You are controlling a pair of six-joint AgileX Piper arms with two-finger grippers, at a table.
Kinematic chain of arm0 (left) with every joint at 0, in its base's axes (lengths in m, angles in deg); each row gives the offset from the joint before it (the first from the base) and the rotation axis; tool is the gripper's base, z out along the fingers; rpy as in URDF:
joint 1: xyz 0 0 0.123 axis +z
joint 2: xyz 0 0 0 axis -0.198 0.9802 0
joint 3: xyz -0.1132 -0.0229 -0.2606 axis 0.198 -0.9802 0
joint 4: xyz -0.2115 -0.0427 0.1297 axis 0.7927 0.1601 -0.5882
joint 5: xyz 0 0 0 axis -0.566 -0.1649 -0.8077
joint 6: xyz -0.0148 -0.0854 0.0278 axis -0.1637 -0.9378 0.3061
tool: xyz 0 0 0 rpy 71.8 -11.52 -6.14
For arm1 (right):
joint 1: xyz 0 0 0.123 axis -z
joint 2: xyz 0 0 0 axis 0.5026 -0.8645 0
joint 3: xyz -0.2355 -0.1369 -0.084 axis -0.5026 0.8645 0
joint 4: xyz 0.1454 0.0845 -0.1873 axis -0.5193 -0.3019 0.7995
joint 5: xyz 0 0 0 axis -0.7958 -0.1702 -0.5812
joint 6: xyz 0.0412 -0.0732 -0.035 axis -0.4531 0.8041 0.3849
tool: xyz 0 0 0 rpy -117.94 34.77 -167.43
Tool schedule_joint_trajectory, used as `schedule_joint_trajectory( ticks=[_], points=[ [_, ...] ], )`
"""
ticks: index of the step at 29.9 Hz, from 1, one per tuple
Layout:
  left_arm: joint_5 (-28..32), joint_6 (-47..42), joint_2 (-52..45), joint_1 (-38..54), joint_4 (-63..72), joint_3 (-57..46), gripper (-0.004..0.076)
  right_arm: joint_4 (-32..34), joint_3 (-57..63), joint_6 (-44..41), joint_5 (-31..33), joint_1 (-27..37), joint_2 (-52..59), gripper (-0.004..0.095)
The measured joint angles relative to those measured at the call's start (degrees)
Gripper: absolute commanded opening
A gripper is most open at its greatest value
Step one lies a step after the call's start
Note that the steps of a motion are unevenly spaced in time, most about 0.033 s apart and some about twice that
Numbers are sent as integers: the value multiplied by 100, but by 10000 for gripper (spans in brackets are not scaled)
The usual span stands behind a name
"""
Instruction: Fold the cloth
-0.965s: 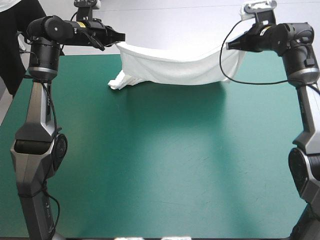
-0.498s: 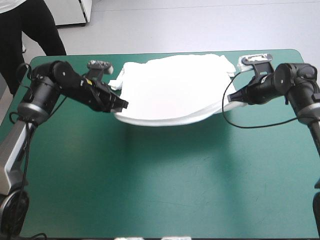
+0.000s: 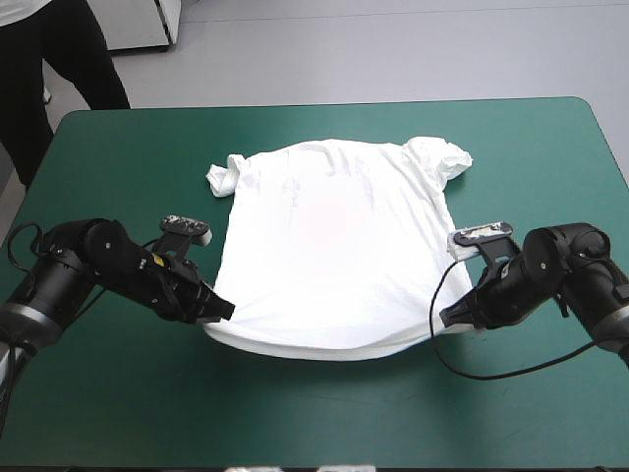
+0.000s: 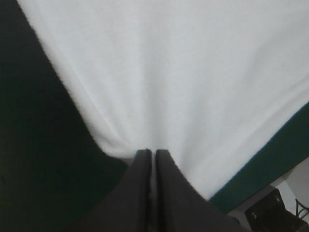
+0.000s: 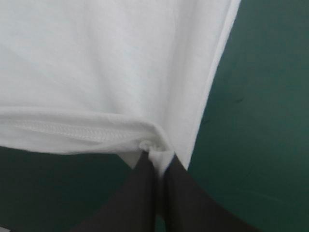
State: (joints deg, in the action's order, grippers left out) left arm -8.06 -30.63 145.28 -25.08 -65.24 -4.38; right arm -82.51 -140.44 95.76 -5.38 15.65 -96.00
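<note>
T-shirt (image 3: pixel 334 246) is being laid down mid-table on the teal-green cover (image 3: pixel 324 423), collar end toward 12 o'clock, hem (image 3: pixel 324 346) toward 6. Sleeves (image 3: pixel 447 155) are bunched up at the shirt's 11 and 1 o'clock, not laid out. Left gripper (image 3: pixel 221 308) is on the 7 o'clock hem corner, right gripper (image 3: pixel 447 317) on the 5 o'clock corner, both still raised off the cover. Both wrist views show the jaws pinched together with white fabric caught at the tips. Hem between them looks slightly rippled. Judgement: spreading is about done, zero folds made. Remaining: let go or regrip, sort the sleeves, then every fold.
</note>
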Motion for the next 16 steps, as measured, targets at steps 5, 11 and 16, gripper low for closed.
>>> schedule_joint_trajectory(
  ticks=[5, 11, 16],
  points=[
    [17, -9, -285, 0, 0, -757, -10, -6, 621, -64, 73, -6, 276, -15],
    [55, -37, -377, 0, 72, -1365, -10, -90, 1241, -88, 68, -24, 655, -15],
    [96, -43, -388, 0, 140, -1736, -10, -110, 1688, -88, 14, -54, 776, -15]
  ],
)
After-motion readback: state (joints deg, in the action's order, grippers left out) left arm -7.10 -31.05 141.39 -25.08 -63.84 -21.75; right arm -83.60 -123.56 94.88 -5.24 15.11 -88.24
